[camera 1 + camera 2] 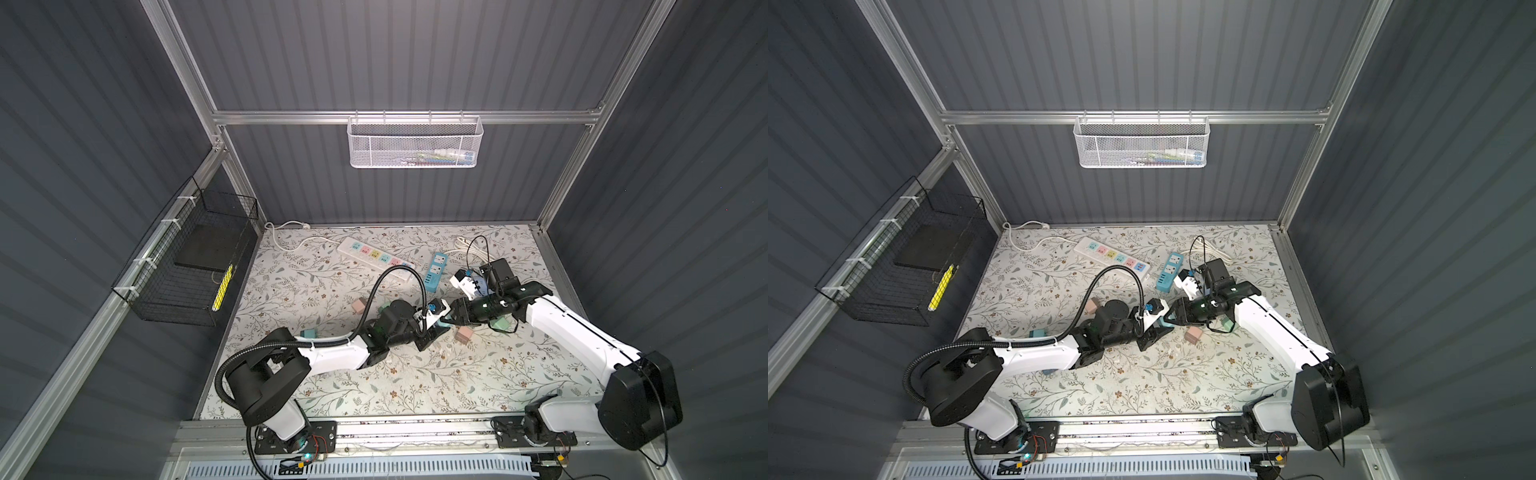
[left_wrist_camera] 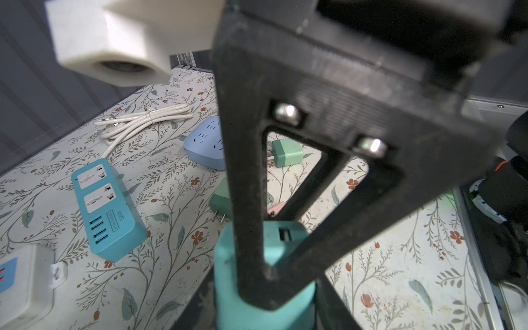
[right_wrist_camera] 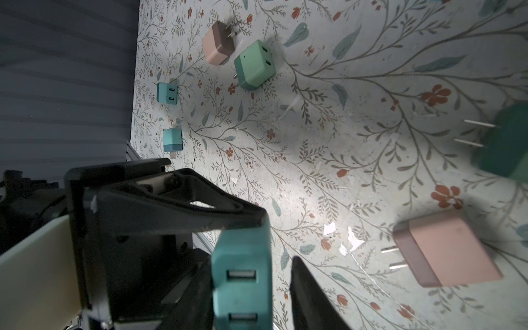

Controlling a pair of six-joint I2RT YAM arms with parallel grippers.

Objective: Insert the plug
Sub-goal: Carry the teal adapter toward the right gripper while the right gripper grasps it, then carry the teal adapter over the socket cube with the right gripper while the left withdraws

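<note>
Since the left gripper (image 1: 434, 329) is clamped tight on the teal plug (image 2: 283, 237), with the body sticking out past its fingertips, this looks to me like a mid-air handoff rather than the insertion itself. The right gripper (image 3: 251, 285) sits nose to nose with it, jaws either side of the plug's USB end. The right wrist view shows a sliver of daylight between one finger (image 3: 308, 297) and the plug, so I'd call it narrow but not pinching yet.

How I'd do it: get both right fingers flat on the plug's sides and squeeze fully before the left lets go, otherwise it drops onto the floral mat (image 1: 415, 382). Grab close to the USB face so the prong end is left clear. I can't see the prongs in any view. My guess is they're buried toward the left palm, so pull straight back off the left fingers, no twisting.

Closest sockets are on the blue power strip (image 2: 108, 211), off to one side ahead of the left fingertips, with the white power strip (image 1: 376, 255) further beyond. Loose chargers lie below both hands, e.g. the pink charger (image 3: 445, 251), so carry it high.
</note>
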